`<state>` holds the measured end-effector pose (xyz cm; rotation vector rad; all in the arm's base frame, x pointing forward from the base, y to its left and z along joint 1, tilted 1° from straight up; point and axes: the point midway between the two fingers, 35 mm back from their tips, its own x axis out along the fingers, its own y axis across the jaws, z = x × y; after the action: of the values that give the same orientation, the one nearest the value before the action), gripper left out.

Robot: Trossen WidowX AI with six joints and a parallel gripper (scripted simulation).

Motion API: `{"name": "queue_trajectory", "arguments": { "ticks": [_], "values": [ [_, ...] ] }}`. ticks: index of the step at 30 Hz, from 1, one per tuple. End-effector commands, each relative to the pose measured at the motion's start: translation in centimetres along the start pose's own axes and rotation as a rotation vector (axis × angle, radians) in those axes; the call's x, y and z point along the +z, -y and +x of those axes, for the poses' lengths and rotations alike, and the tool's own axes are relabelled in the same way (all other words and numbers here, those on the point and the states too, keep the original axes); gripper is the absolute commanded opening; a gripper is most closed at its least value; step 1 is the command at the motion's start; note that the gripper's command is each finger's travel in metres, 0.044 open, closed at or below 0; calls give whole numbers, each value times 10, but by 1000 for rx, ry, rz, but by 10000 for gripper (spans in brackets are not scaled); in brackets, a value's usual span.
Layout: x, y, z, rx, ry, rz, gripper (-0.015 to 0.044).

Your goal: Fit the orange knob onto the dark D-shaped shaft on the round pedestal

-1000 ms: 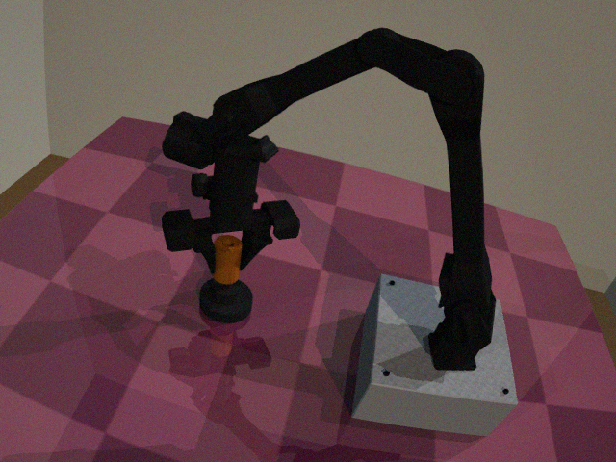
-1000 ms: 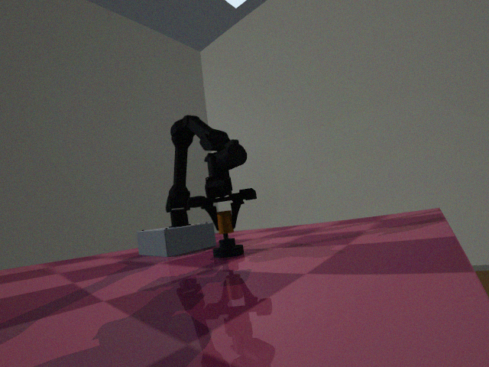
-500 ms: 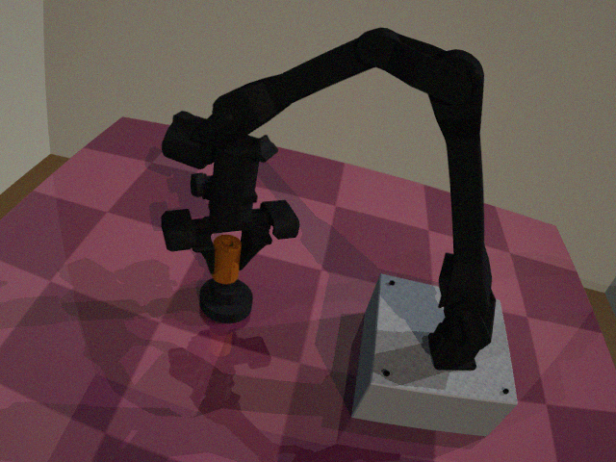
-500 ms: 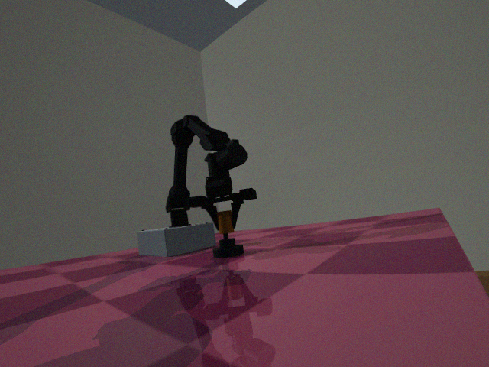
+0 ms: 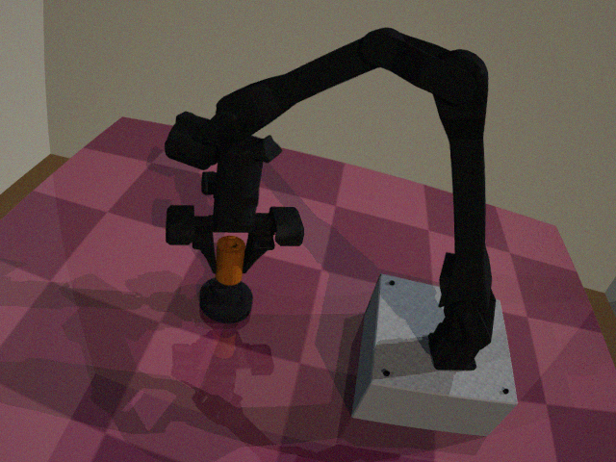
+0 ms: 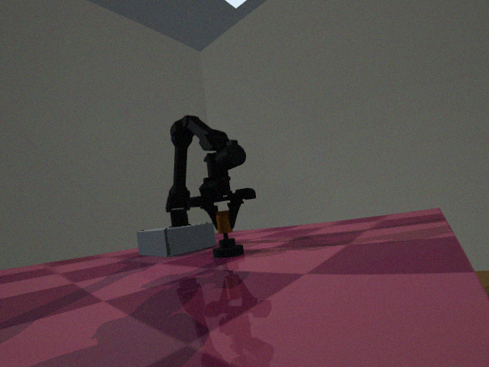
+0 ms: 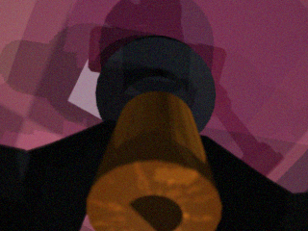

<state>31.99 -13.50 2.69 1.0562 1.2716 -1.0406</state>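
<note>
The orange knob (image 5: 229, 266) (image 6: 224, 222) (image 7: 156, 130) is a tall cylinder, nearly upright. My gripper (image 5: 229, 269) (image 6: 224, 227) (image 7: 156, 136) is shut on it, one finger on each side. The dark round pedestal (image 5: 226, 307) (image 6: 228, 251) (image 7: 155, 55) stands on the table right below the knob. In the exterior view a short piece of the dark shaft (image 6: 225, 235) shows between the knob's lower end and the pedestal's raised middle, so the knob is not down on the pedestal. The D-shaped hole shows in the knob's top in the wrist view. The shaft's top and flat side are hidden.
The arm's base stands on a grey box (image 5: 437, 412) (image 6: 152, 242), to the right of the pedestal in the top view and behind it to the left in the exterior view. The table (image 5: 278, 423) (image 6: 355, 316) has a glossy pink check with shadows and reflections.
</note>
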Motion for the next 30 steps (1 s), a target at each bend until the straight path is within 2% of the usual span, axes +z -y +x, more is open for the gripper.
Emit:
{"name": "queue_trajectory", "arguments": {
  "ticks": [1, 23, 30],
  "values": [
    [0, 1, 1, 7, 5, 24, 0],
    [2, -3, -3, 7, 5, 24, 0],
    [3, -6, -4, 8, 4, 223, 0]
  ]
}}
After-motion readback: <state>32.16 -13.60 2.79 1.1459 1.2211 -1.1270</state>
